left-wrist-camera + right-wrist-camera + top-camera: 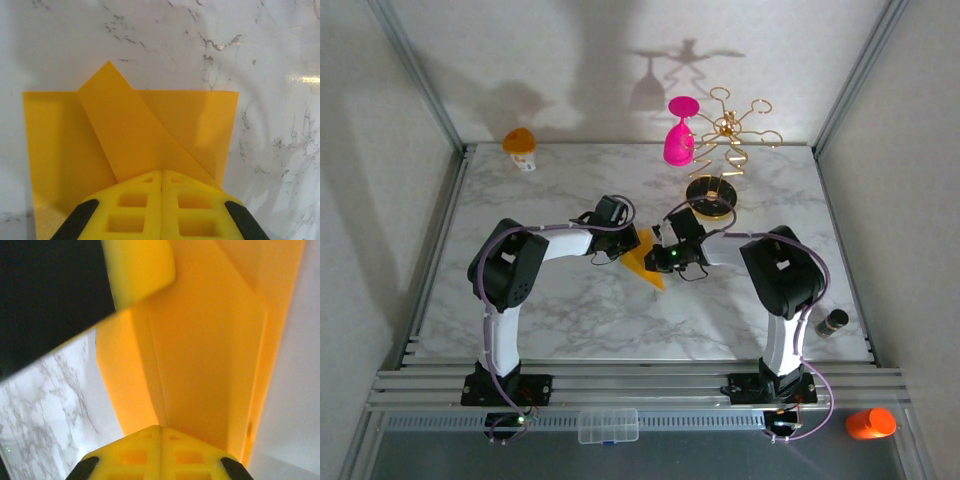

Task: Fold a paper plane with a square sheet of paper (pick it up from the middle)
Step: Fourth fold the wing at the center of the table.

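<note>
Both arms fold in toward table centre. Each upper link rises from its base, and the forearms then run inward so the wrists nearly meet mid-table.

Left gripper (623, 244) comes in from the left, right gripper (662, 262) from the right, with the sheet of paper (646, 266) between them.

Left gripper (161, 173) is closed, yellow pads flush with no gap. Its tips sit over the folded flap of the sheet (125, 130). I cannot tell whether a layer is pinched or just pressed.

Right gripper (161, 428) is also closed, pads together. A crease in the sheet (200, 350) runs straight into the seam between its pads, and again I can't tell a pinch from mere contact. One of the left gripper's fingers (140, 265) shows at the top of that view, just beside the paper.

The sheet lies on the marble table (550, 320), mid-table, in front of the gold rack (725, 135) and its black base (710, 195), and apart from both.

- Top view: it reads as a narrow wedge. The long axis runs roughly far-to-near and the point aims at the near edge, slightly right.
- Left wrist view: it is partly folded. One diagonal flap is laid over the flat layer, and the flap's corner pokes past the far edge.

The pink goblet (680, 140) hangs on the rack. The orange-topped cup (520, 146) sits at the far left corner, well away.
</note>
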You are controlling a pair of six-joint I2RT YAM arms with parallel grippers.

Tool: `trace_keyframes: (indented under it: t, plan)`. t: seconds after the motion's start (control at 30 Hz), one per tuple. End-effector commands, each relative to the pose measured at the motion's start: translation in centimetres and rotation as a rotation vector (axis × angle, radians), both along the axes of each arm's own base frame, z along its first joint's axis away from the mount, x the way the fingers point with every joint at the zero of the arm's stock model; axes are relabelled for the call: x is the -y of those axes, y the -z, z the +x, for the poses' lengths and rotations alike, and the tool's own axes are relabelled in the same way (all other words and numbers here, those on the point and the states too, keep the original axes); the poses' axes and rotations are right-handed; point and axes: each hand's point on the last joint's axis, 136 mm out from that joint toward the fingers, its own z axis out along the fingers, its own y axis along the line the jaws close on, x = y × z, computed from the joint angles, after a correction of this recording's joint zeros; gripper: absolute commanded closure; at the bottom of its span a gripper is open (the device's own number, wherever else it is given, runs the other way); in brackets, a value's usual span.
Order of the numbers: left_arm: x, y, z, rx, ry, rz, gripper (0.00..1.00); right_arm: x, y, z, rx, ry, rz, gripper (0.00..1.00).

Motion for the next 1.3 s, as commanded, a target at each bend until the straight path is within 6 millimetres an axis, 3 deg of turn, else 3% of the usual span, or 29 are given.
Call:
trace_keyframes:
  t: [0.0, 0.4, 0.5, 0.63, 0.73, 0.83, 0.9, 1.07, 1.27]
  plan:
    - [-4.8, 7.7, -3.8, -0.200, -0.076, 0.236, 0.94, 2.5, 2.2, -5.0, -0.140, -0.040, -0.093, 1.00]
    - [-4.5, 7.3, -3.6, -0.189, -0.060, 0.225, 0.94, 5.7, 2.5, -9.6, -0.199, -0.025, -0.133, 1.00]
    - [-3.6, 6.6, -3.3, -0.178, -0.035, 0.183, 0.94, 6.0, 2.0, -9.6, -0.166, -0.048, -0.138, 1.00]
    - [-1.2, 3.4, -2.0, -0.126, 0.018, 0.083, 0.90, 5.1, -0.9, -6.8, -0.056, -0.026, -0.072, 1.00]
    - [0.6, -1.2, -0.2, -0.043, 0.046, -0.003, 0.85, 4.1, -4.3, -3.6, 0.059, 0.030, 0.021, 0.94]
    - [1.2, -5.5, 1.1, 0.041, 0.037, -0.051, 0.75, 3.7, -6.9, -0.4, 0.153, 0.108, 0.091, 0.84]
    - [0.4, -7.3, 1.6, 0.077, -0.006, -0.063, 0.69, 3.9, -7.5, 1.9, 0.185, 0.166, 0.099, 0.77]
    - [-4.7, -7.4, 1.2, 0.090, -0.185, -0.043, 0.51, 4.4, -6.4, 6.6, 0.214, 0.195, 0.027, 0.59]
    - [-8.2, -7.3, -0.4, 0.088, -0.297, -0.110, 0.43, 2.4, -4.0, 8.4, 0.158, 0.099, 0.028, 0.59]
